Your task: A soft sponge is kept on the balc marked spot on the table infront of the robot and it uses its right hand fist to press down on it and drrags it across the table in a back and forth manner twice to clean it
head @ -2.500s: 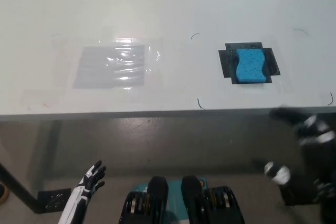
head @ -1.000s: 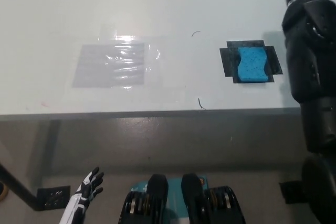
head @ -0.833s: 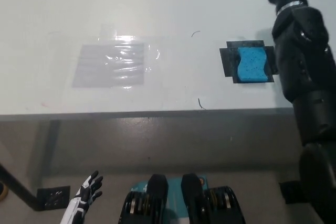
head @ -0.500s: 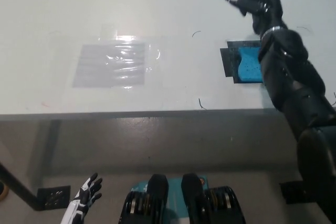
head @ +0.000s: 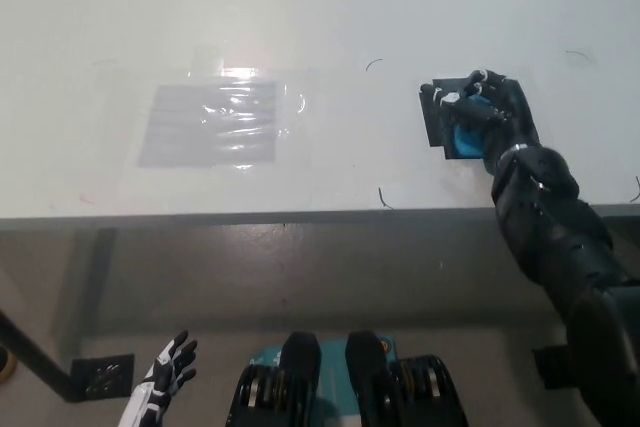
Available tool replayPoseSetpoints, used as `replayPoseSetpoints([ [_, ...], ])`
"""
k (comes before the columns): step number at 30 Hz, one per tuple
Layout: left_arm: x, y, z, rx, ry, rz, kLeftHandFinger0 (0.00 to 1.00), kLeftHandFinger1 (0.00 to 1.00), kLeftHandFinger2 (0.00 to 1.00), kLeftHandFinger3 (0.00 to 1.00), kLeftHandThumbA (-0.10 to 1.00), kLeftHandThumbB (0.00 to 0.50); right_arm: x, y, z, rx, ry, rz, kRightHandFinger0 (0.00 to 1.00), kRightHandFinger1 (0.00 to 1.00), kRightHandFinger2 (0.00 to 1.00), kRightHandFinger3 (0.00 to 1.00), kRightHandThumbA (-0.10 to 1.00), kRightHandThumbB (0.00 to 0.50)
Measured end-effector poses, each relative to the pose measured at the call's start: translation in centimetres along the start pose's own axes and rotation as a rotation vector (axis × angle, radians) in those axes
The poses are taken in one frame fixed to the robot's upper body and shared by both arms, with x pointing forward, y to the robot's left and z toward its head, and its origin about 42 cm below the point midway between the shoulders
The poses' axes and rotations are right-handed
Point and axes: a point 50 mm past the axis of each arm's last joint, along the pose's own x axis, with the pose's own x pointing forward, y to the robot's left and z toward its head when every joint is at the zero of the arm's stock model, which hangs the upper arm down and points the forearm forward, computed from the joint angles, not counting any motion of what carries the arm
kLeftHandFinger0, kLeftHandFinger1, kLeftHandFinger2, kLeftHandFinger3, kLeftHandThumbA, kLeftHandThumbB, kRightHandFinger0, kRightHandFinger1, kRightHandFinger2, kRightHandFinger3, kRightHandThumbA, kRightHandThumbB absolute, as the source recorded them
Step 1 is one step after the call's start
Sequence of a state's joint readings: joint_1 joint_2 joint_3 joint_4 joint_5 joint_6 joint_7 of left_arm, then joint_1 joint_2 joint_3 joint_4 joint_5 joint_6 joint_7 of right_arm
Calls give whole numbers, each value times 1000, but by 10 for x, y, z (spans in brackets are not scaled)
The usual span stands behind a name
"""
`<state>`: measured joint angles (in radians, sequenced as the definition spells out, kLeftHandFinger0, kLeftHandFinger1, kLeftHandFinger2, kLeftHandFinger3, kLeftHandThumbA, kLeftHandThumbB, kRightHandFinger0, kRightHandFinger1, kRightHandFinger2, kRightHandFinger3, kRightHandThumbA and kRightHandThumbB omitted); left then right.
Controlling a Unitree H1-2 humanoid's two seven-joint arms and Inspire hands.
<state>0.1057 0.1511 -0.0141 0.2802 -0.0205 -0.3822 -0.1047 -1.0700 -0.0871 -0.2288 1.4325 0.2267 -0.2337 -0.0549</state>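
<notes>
- Sponge (head: 466,137): blue, soft, lying on the black marked spot (head: 432,117) toward the right of the table (head: 300,17), near its front edge. Only part of it shows; the rest is covered.
- Right hand (head: 487,112): black, set on top of the sponge, curled over it. Whether it is a full fist or a loose cover, I cannot tell.
- Left hand (head: 170,369): white, resting low at the near left below the table edge, spread and holding nothing.
- Clear film patch (head: 213,125): glossy rectangle well to the left of the sponge, untouched.
- Step in hand, as judged: pressing down on the sponge; the dragging seems not yet begun, since the sponge sits on its mark.
- Next move calls for: steady downward pressure while sliding, so the sponge goes with the hand.
- Hard to make out: contact under the hand, and how far the sponge is squashed.
</notes>
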Motion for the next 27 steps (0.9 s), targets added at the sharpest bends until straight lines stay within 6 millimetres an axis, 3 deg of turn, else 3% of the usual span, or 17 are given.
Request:
replayPoseSetpoints([
  [1,0,0,0,-1,0,-1,1000,1000,1000,1000,1000,500,0,-1,-1,-1,3,-1,0,0,128,162,1000,298],
  [5,0,-1,0,-1,0,-2,1000,1000,1000,1000,1000,500,-1,-6,-5,-3,6,-6,0,0,49,130,1000,275],
  [9,0,-1,0,-2,0,-7,1000,1000,1000,1000,1000,500,-4,-8,-12,-5,13,-6,0,0,43,138,1000,261],
  [11,0,-1,0,-2,0,-9,1000,1000,1000,1000,1000,500,-4,-7,-13,-10,12,-3,0,0,1,52,1000,239],
  [16,0,-1,0,-3,0,-15,1000,1000,1000,1000,1000,500,-6,-1,-17,-3,12,12,0,0,0,0,1000,246],
  [21,2,-1,1,-1,-3,-16,1000,1000,1000,1000,1000,500,-8,16,-19,7,13,42,0,0,0,0,1000,247],
  [25,5,-1,3,0,-11,-17,1000,1000,1000,1000,1000,500,-12,42,-26,6,15,93,0,0,0,0,1000,279],
  [27,9,-1,5,1,-20,-18,1000,1000,1000,1000,1000,500,-17,63,-31,5,22,130,0,0,0,0,1000,268],
])
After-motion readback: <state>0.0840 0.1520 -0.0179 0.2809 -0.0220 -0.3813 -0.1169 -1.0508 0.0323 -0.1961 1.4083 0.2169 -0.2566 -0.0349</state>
